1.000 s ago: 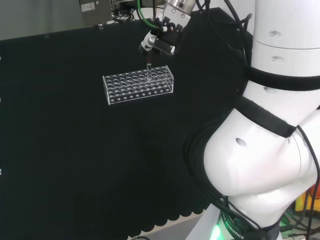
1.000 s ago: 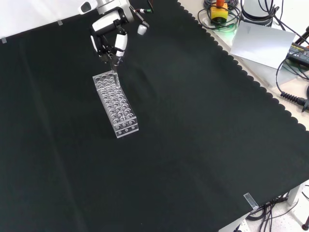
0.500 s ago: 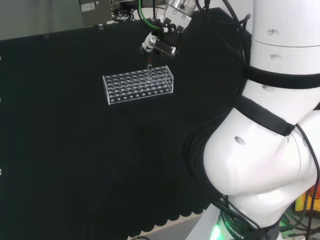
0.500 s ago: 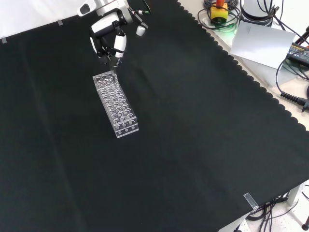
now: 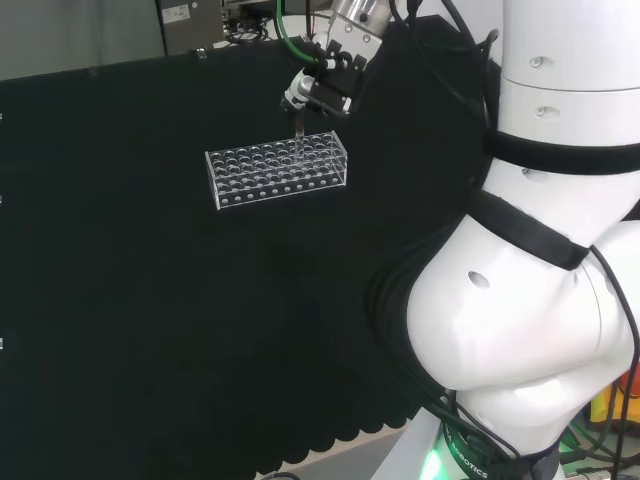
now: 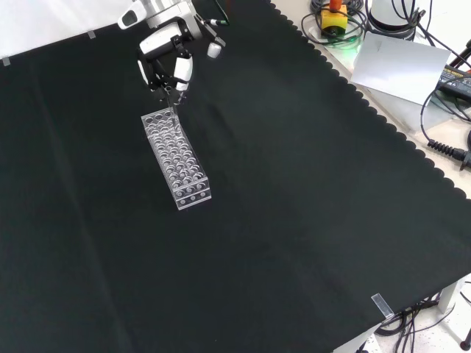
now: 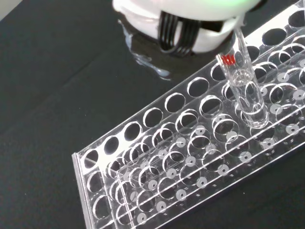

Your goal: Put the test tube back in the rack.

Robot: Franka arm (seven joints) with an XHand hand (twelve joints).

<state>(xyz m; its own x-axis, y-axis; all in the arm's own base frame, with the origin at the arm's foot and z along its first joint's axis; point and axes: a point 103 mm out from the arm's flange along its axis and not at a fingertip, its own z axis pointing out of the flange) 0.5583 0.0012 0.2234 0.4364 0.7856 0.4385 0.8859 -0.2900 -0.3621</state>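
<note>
One clear rack point(image 5: 277, 167) lies on the black cloth point(image 6: 294, 191), its top plate pierced with rows of round holes, and one clear test tube point(image 7: 244, 90) hangs upright over it. In the head view the hand point(image 5: 318, 88) sits above the rack's right end with its fingers curled in and pinched on the tube's upper part, the thin tube point(image 5: 299, 128) pointing down at the holes. In the front view the hand point(image 6: 171, 62) is at the rack's point(image 6: 176, 159) far end. The wrist view shows the tube's rounded bottom down among the holes of the rack point(image 7: 190, 157), in the top plate near one long edge; a small red mark shows on the glass.
</note>
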